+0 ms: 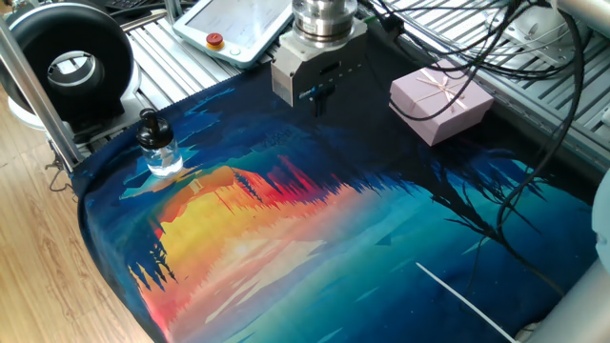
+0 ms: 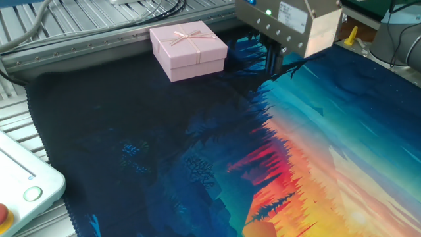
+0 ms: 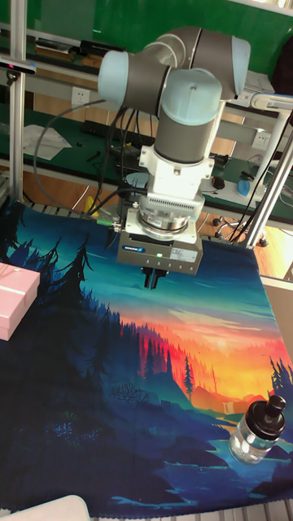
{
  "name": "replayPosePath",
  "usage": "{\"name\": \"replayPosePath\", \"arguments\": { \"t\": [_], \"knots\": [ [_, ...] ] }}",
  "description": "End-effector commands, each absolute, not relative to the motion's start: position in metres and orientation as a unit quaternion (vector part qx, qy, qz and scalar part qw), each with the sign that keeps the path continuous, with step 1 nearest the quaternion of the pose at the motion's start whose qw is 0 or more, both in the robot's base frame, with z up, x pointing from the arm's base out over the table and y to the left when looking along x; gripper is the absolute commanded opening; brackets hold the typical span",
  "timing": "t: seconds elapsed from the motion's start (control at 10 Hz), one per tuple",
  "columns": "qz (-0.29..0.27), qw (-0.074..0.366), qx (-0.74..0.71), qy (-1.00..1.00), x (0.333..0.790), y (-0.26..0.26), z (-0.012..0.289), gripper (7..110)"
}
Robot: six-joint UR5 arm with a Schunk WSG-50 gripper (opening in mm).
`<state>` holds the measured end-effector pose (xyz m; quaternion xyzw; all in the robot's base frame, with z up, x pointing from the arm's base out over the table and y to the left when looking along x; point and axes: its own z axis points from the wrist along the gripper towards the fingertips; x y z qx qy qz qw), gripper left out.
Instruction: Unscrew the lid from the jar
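So at that moment my gripper (image 1: 317, 98) was hanging above the far part of the mat (image 1: 381, 238), over the dark blue forest bit, nowhere near the job. Fingers looked pinched close together with nothing between them, as far as I could tell; they're just a dark stub under the body in all three views, so don't hold me to that.

The jar (image 1: 160, 154) was sitting upright on the mat's left edge, right where the orange sunset patch starts, with the lid (image 1: 148, 122) screwed on top. In the one fixed view it was left of me and nearer the camera, well apart from my fingers. In the tall fixed view the same jar (image 3: 256, 431) showed down in the bottom right corner, with the lid (image 3: 269, 411) a bit cocked toward that camera. The other fixed view didn't catch it at all.

Long axis of the thing ran straight up, so I figured I'd need to travel across to it, line up above the cap, spread my fingers and drop around it. The pink gift box (image 1: 440, 101) was off on the other side, not in the way.
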<state>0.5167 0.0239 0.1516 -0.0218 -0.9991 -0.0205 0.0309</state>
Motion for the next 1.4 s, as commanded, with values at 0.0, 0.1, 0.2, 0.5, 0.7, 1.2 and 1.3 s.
{"name": "replayPosePath", "arguments": {
  "t": [0.0,0.1,0.2,0.5,0.7,1.2,1.3],
  "knots": [
    [-0.03,0.015,-0.029,-0.999,0.52,0.028,0.143,7],
    [-0.032,0.015,-0.025,-0.999,0.52,0.029,0.144,7],
    [-0.034,0.015,-0.023,-0.999,0.521,0.031,0.146,7],
    [-0.037,0.046,-0.045,-0.997,0.507,0.033,0.148,7],
    [-0.07,0.037,-0.03,-0.996,0.512,0.049,0.15,7],
    [-0.044,0.048,-0.075,-0.995,0.507,0.037,0.149,7],
    [-0.042,0.047,-0.085,-0.994,0.508,0.036,0.149,7]
  ]
}}
